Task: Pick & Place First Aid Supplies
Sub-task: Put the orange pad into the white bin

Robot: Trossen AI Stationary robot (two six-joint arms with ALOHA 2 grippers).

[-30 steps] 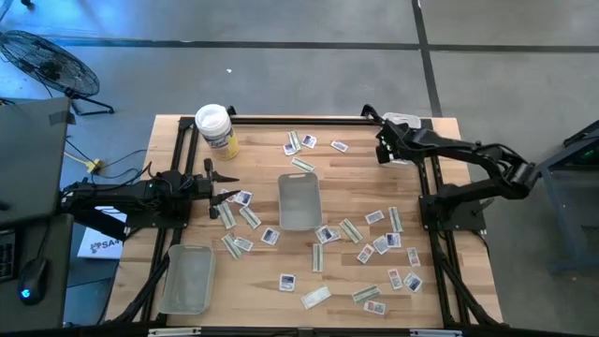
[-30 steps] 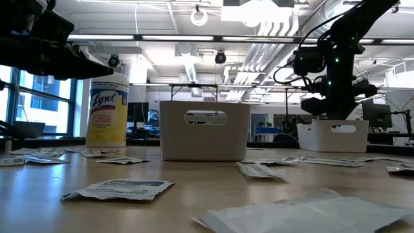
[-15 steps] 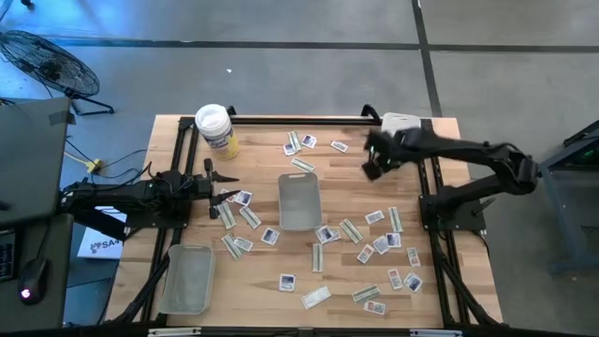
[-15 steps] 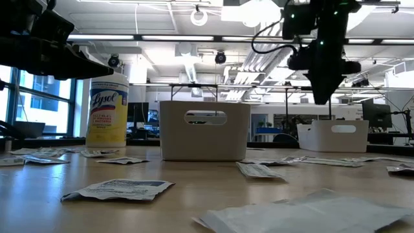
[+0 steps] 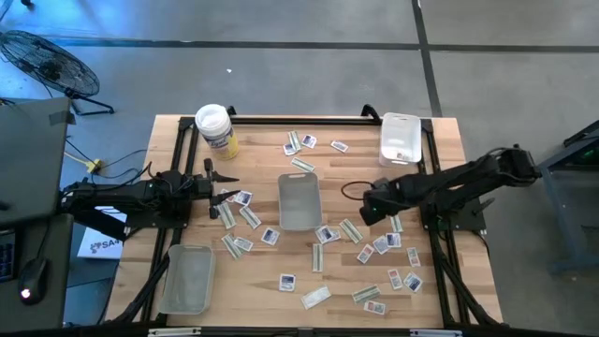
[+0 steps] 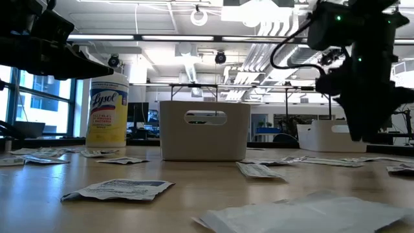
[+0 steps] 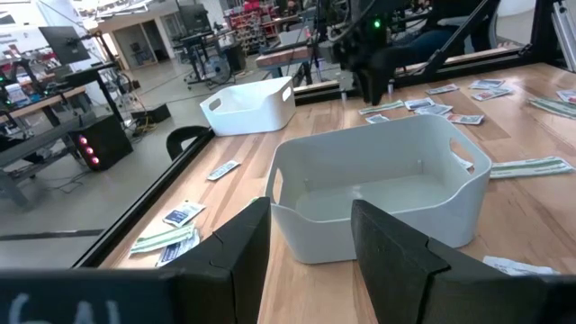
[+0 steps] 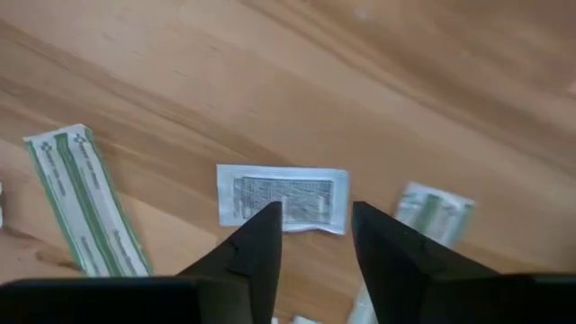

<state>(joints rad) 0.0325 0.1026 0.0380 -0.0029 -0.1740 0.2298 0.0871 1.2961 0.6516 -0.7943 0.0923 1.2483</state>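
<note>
Many small packets lie flat on the wooden table: squarish white ones such as one (image 5: 270, 236), and narrow green-beige strips such as one (image 5: 351, 229). My right gripper (image 5: 365, 212) is open above the table, right of the middle clear tray (image 5: 299, 199), fingers pointing down. In the right wrist view its fingers (image 8: 315, 220) stand above a squarish white packet (image 8: 283, 198), with a strip (image 8: 81, 193) on one side and another strip (image 8: 432, 211) on the other. My left gripper (image 5: 225, 197) is open and empty, left of the middle tray (image 7: 378, 189).
A white-lidded Lysol tub (image 5: 215, 127) stands at the far left. A second clear tray (image 5: 187, 278) lies at the near left and a third (image 5: 400, 139) at the far right. Black frame rails (image 5: 430, 201) run along both table sides.
My right gripper has gone from above the far right tray toward the table's near edge and a little left. It now stands over the packets right of the middle tray.
</note>
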